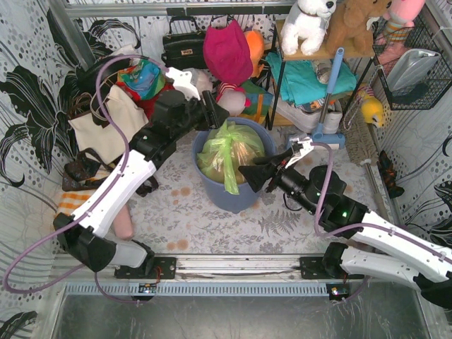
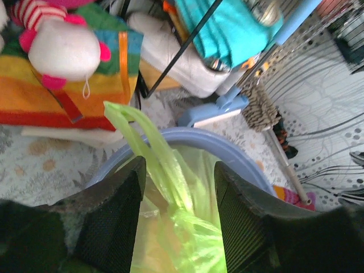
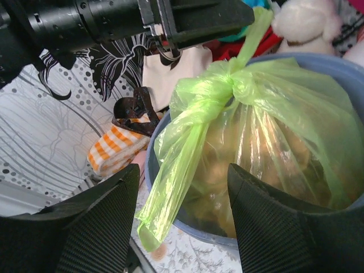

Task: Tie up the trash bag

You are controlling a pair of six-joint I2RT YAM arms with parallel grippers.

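Note:
The trash bag is thin light-green plastic with tan scraps showing through, and it sits in a blue-grey round bin. Its top is gathered into a knot, from which one tail hangs over the bin's rim and another stands upward. My left gripper hovers at the bin's far left rim, open, with the upright tail just beyond its fingertips. My right gripper is at the bin's near right side, open, the hanging tail in front of it.
A cream tote bag and dark handbags lie left of the bin. A shelf with plush toys and teal cloth stands behind, and a blue-handled brush leans on it. A wire basket hangs at the right. An orange checked cloth lies at the left.

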